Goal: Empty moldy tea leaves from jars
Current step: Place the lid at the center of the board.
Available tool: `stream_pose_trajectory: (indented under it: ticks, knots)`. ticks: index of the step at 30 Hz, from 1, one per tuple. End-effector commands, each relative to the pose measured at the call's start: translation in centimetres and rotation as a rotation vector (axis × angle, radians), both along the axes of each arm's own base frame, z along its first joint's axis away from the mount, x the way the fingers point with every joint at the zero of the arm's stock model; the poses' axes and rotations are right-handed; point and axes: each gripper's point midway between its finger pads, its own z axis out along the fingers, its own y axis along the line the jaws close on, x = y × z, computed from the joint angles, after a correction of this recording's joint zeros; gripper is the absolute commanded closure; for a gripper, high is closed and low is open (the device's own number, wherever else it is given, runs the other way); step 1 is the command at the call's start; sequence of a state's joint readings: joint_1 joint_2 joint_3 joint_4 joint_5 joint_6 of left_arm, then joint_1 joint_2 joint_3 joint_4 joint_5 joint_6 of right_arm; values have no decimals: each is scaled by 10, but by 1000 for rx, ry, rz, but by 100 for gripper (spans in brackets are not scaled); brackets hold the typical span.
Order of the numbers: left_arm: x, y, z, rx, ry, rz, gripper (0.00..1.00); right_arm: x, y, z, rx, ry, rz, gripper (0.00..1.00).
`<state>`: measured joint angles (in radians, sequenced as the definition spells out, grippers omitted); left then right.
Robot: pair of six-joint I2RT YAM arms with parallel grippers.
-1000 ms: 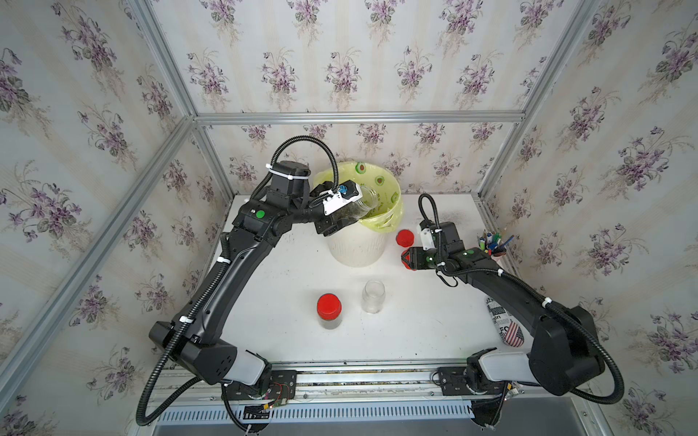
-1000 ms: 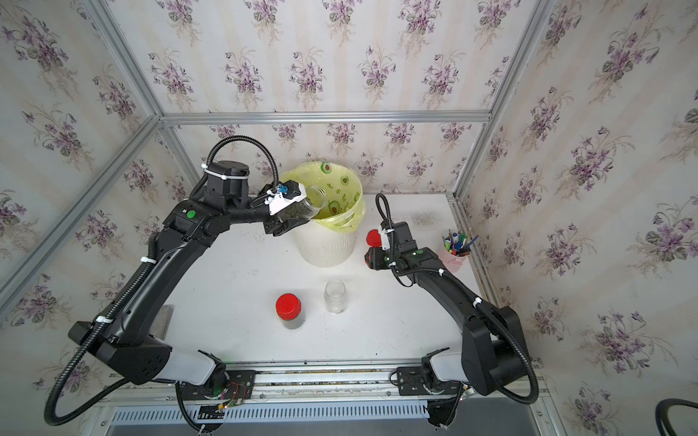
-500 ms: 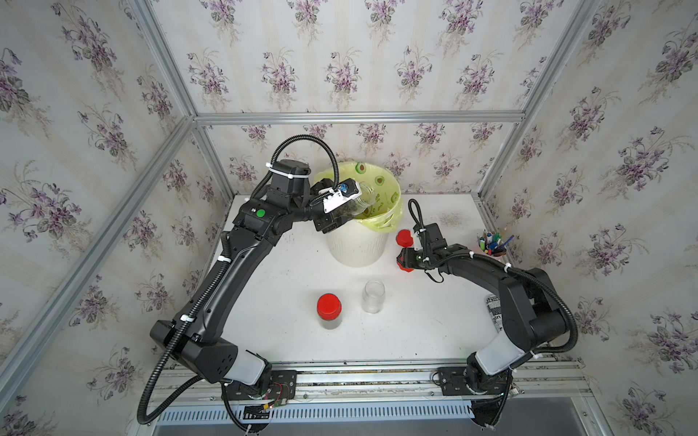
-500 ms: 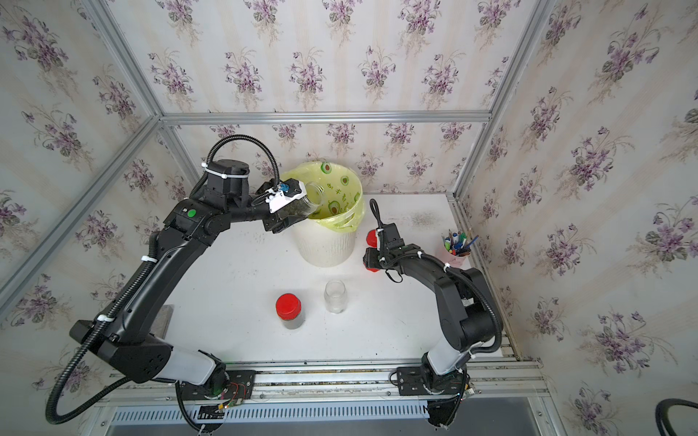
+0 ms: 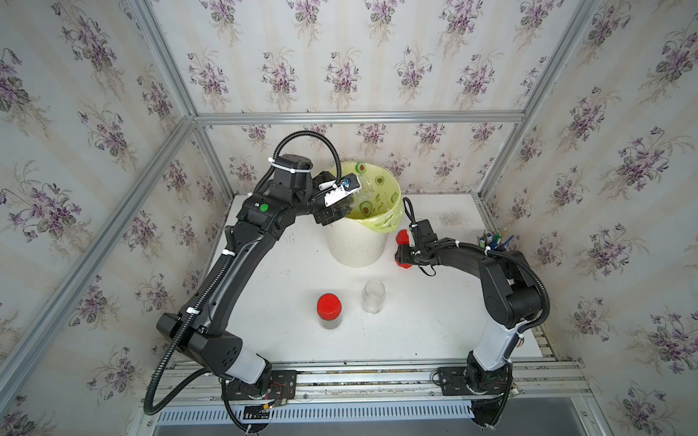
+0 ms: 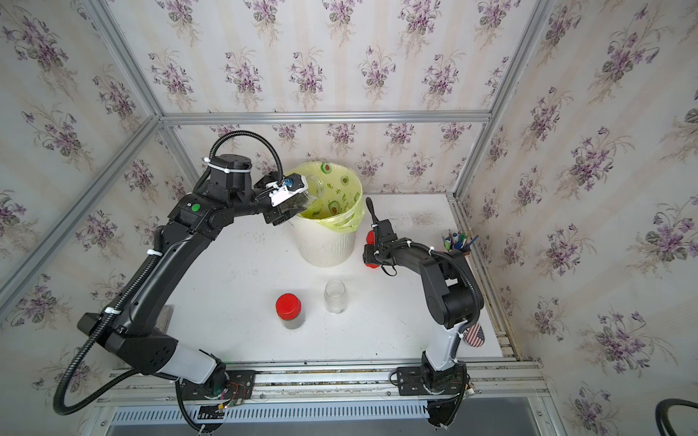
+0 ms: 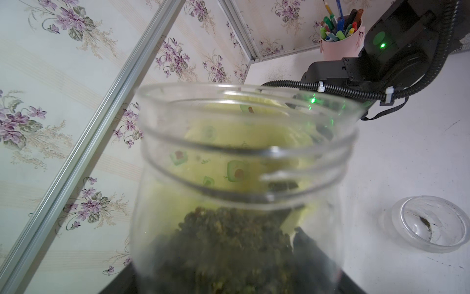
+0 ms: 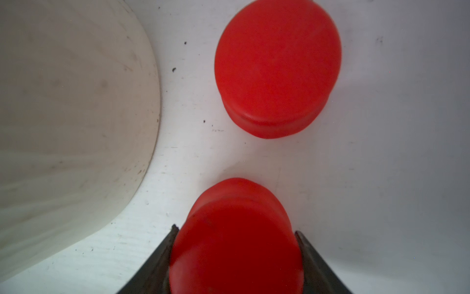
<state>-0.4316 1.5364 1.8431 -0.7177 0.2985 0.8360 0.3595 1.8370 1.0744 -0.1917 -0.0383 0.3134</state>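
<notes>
Right elbow has swung inward; right gripper (image 8: 235, 231) clamps a red cap (image 8: 236, 254).
Left gripper (image 5: 334, 204) grips tilted jar (image 5: 360, 187) of tea leaves (image 7: 229, 241) at bin's (image 5: 355, 245) ten o'clock rim; light, likely slippery, hold mid-body.

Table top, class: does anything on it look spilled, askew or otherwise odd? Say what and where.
Yes: dark crumbs are spilled on the white table, with a dusty patch near the back wall beside the bin and loose specks around its base. The uncapped jar has a smear of leaves inside.
</notes>
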Motion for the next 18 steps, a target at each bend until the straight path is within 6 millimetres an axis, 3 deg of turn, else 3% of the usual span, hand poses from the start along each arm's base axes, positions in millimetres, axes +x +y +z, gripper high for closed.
stream_pose_trajectory:
  ticks: [1, 18]
  knots:
    - [8, 4, 8, 24, -60, 21, 24, 6, 2, -4, 6, -2, -13, 36]
    - [21, 25, 17, 188, -192, 103, 25, 3, 3, -1, 32, 17, -8, 15]
